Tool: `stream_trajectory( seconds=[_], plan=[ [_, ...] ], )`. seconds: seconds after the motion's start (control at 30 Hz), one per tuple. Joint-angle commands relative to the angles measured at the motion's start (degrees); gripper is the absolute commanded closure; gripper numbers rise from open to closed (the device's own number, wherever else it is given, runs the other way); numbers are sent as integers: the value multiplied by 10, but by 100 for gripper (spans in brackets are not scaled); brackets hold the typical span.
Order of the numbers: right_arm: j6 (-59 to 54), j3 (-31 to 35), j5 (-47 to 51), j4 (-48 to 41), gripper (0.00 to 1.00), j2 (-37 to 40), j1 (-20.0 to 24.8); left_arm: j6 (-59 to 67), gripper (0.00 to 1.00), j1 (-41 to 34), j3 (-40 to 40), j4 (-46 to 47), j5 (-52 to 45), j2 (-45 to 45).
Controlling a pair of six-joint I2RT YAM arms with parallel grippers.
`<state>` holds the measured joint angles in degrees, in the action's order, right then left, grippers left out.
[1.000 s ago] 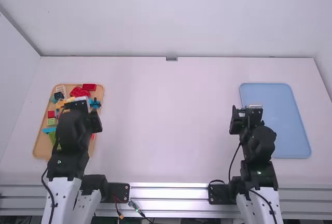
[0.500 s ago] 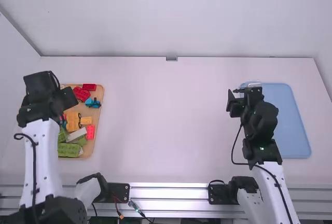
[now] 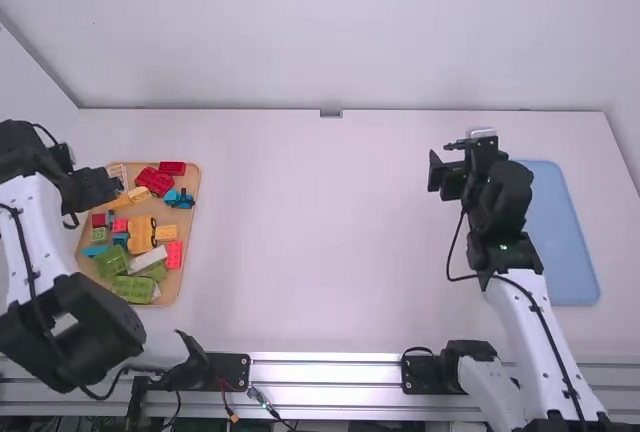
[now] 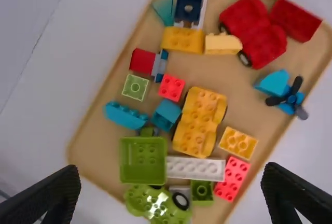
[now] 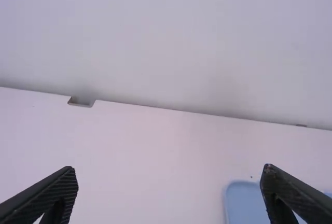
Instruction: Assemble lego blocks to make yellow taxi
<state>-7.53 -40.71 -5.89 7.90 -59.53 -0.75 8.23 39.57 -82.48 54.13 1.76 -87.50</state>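
My left gripper hangs over the left side of the wooden tray; in the left wrist view the left gripper is open, nothing between its fingers. On the tray lie a yellow car base with wheels, a yellow brick beside it, a longer yellow brick and a pale yellow rounded brick. My right gripper is held above the table, left of the blue tray's far end; in the right wrist view the right gripper stands open and holds nothing.
Around the yellow pieces lie a white brick, a green box piece, a red car body, a blue propeller piece and several small bricks. The blue tray lies at the right; a wall rises behind the table.
The left arm has swung left and back from over the wooden tray, uncovering most of its bricks. The right gripper has moved farther from its base and slightly left.
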Motion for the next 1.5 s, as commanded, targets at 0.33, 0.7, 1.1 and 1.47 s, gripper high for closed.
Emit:
stream_trajectory(
  seconds=[0.33,0.7,1.1,1.47],
  plan=[
    [17,-43,-18,9,1,-32,-4,132,1,21,-53,24,-9,-212],
    [3,-43,-18,8,1,-32,-23,118,4,21,-53,22,-98,-225],
    [-35,-43,-7,9,1,-32,-49,104,1,-31,-11,9,-48,-225],
    [-35,-43,-1,15,1,-32,-49,61,12,-72,42,-45,8,-225]
  ],
)
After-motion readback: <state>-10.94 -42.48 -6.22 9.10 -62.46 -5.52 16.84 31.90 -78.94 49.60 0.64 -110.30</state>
